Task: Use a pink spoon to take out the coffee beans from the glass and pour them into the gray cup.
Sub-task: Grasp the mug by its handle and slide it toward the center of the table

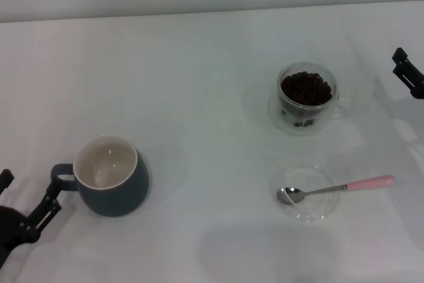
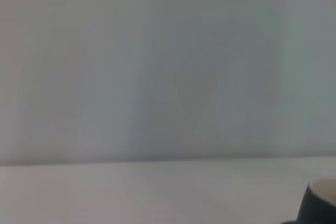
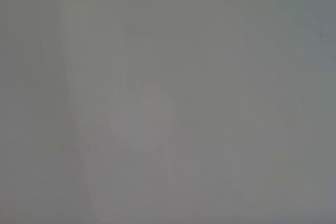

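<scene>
Sitting at the near left edge of the head view, the left gripper (image 1: 33,213) is just beside the gray cup (image 1: 109,175), on its handle side. Its dark fingers (image 1: 48,205) reach toward the cup's loop handle, tips close to it; contact can't be confirmed. Jaw gap on the left: fully open. Nothing visibly held.

Right gripper (image 1: 407,71) pokes in at the far right edge, only a dark tip showing. It is near the glass (image 1: 305,99) but apart from it, touching nothing. Jaw gap on the right: open too, though little of it is in frame.

Glass stands upright on the white table (image 1: 199,97), far right side, loaded with coffee beans (image 1: 305,88) close to the rim. Nearer the robot, a flat clear dish (image 1: 306,193) sits on the table. The pink spoon (image 1: 334,189) lies across it: metal bowl inside the dish, pink handle sticking out over the rim toward the right. Spoon untouched by either gripper.

Gray cup is upright on the near left, cream inside, no beans visible in it. Cup and glass are well apart.

Left wrist view catches only a dark sliver of the gray cup (image 2: 319,203) at the frame edge, plus table and wall. Right wrist view shows a blank surface, nothing identifiable.
</scene>
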You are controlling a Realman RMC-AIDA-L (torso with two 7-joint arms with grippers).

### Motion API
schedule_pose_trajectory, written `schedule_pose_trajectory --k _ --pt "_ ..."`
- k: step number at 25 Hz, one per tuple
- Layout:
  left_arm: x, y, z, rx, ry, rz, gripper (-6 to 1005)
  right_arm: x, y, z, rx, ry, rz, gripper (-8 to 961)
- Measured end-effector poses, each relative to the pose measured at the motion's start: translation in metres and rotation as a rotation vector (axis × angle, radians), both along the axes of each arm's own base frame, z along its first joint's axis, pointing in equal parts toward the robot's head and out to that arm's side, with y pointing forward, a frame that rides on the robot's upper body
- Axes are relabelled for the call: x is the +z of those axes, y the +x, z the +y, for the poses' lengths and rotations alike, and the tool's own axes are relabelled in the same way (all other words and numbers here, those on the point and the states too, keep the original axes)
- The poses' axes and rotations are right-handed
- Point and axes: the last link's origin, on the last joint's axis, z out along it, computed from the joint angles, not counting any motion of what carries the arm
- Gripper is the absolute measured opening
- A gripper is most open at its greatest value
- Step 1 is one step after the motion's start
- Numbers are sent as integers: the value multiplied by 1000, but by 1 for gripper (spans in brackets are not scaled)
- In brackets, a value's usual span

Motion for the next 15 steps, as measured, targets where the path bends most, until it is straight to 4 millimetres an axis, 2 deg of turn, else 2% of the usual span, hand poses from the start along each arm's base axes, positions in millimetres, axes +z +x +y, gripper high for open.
schedule_pose_trajectory --k 8,15 --pt "-6 2 19 5 -39 26 872 0 0 1 1 0 0 855" --pt "-8 4 23 4 -45 29 849 0 0 1 0 1 1 853"
